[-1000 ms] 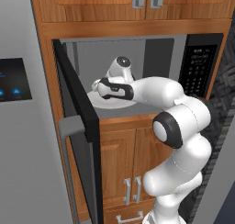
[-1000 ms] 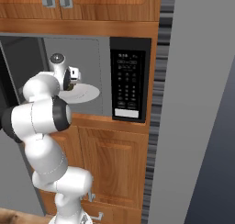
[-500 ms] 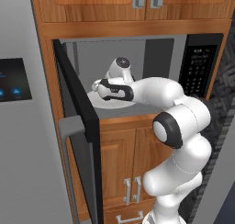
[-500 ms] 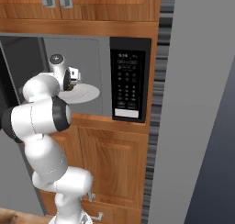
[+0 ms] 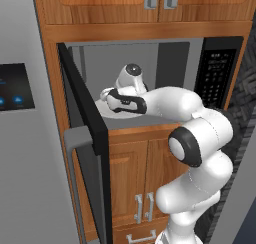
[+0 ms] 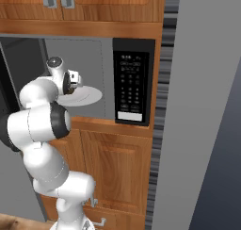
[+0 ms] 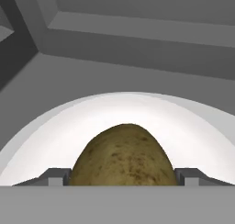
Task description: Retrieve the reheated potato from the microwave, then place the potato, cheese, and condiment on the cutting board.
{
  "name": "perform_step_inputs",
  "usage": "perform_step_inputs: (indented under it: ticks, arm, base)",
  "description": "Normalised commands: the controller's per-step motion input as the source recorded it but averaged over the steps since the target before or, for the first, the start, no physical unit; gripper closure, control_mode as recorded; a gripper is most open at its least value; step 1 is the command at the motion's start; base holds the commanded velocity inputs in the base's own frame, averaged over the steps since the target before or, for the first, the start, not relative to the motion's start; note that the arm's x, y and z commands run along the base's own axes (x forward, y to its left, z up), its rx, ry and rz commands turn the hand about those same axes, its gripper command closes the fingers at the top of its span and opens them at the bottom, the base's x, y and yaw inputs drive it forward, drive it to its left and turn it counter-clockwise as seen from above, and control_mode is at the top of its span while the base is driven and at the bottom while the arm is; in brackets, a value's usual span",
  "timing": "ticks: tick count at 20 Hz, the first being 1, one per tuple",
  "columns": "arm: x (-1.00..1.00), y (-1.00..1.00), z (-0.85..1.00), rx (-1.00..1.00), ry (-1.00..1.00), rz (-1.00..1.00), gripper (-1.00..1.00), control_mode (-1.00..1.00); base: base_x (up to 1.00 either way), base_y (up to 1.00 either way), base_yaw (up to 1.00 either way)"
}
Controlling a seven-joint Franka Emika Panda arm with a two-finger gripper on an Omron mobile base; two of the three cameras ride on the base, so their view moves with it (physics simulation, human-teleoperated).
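Hand view: claw [image 7: 123,182] closed on potato [image 7: 123,155] on microwave [image 5: 220,78] plate [image 7: 193,126]; retrieval step, next lift and withdraw.

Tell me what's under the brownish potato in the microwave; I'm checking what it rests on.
A round white plate lies under the speckled olive-brown potato, on the grey microwave floor. The gripper flanks the potato; their contact patch is hidden.

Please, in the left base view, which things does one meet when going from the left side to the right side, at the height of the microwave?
Fridge screen → open microwave door → gripper over the white plate → dark keypad panel.
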Motion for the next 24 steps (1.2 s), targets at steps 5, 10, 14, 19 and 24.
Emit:
perform_step_inputs:
  ticks: [5, 10, 14, 19, 24]
  arm:
    - [-0.41, -0.04, 0.15, 0.1, -0.05, -0.04, 1.0, -1.0]
    - [-0.41, -0.17, 0.33, 0.08, -0.01, -0.05, 1.0, -1.0]
    - [-0.47, -0.18, 0.38, -0.02, -0.1, -0.01, 1.0, -1.0]
    - [-0.53, -0.21, 0.43, -0.03, -0.04, 0.0, 1.0, -1.0]
    - [-0.58, -0.17, 0.38, -0.01, 0.04, 0.0, 1.0, -1.0]
  base:
    - [0.0, 0.0, 0.0]
    - [0.0, 0.0, 0.0]
    - [0.0, 0.0, 0.0]
    - [0.0, 0.0, 0.0]
    - [0.0, 0.0, 0.0]
